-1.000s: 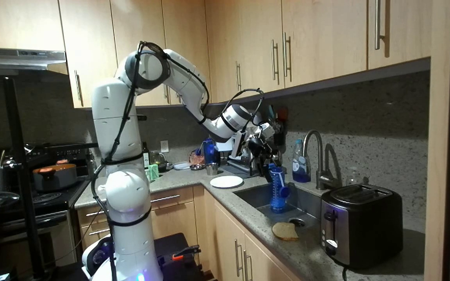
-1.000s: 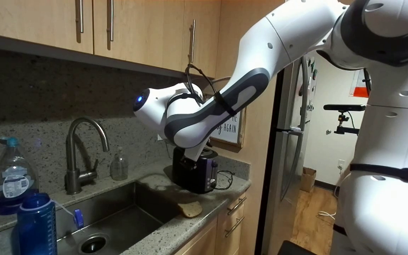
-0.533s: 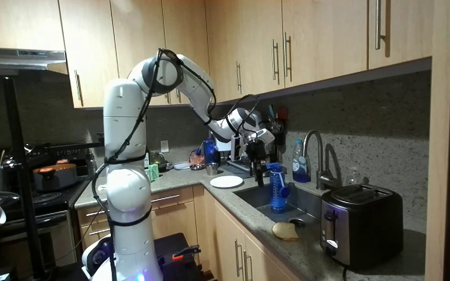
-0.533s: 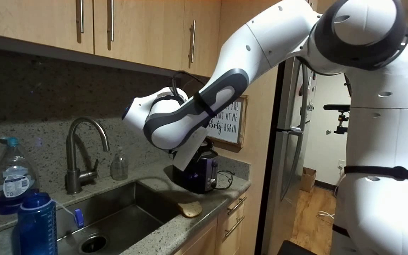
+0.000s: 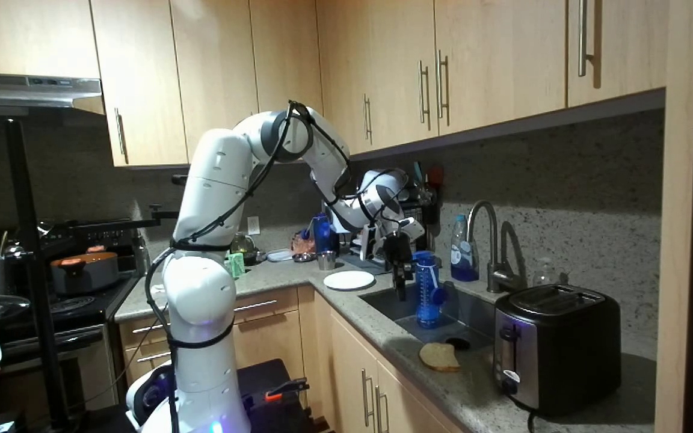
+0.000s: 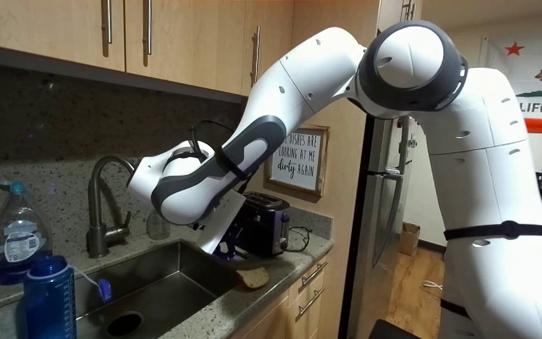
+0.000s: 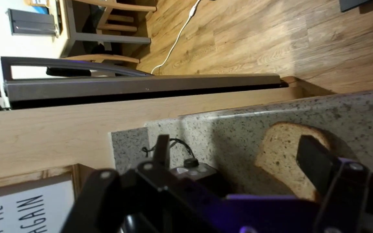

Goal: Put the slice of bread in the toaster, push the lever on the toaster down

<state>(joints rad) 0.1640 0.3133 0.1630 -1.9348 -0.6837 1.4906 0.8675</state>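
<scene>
The tan slice of bread [image 5: 440, 356] lies on the speckled tabletop [image 5: 479, 391], just beside the sink [image 5: 473, 311]; in an exterior view the toaster [image 5: 563, 352] stands at 3 o'clock from the bread, near but apart; the toaster is black with a shiny end; it has two long slots [image 5: 563, 297] on top, and its lever [image 5: 508, 332] sits high up on the shiny end; the gripper [image 7: 235, 145] has its two fingers [image 7: 162, 150] spread wide apart; in an exterior view it hangs with its fingers pointing down, at 11 o'clock from the bread and apart from it; in the wrist view one finger hides a bit of the bread.

Going out from the bread in an exterior view, a blue bottle [image 5: 426, 294] is close to 12 o'clock and looks to stand in the sink; the tap [image 5: 492, 252] is at 1 o'clock, with a clear bottle [image 5: 462, 255] near it; a round white plate [image 5: 349, 280] lies on the tabletop at 10 o'clock; the big white arm [image 5: 202, 294] is between 9 and 10 o'clock; past the arm, a pot [image 5: 85, 278] with an orange rim sits on the stove [image 5: 100, 310]; in an exterior view a sign [image 6: 297, 160] in a wood frame is at 1 o'clock from the toaster, and a tall gray fridge [image 6: 383, 212] stands at 3 o'clock.
</scene>
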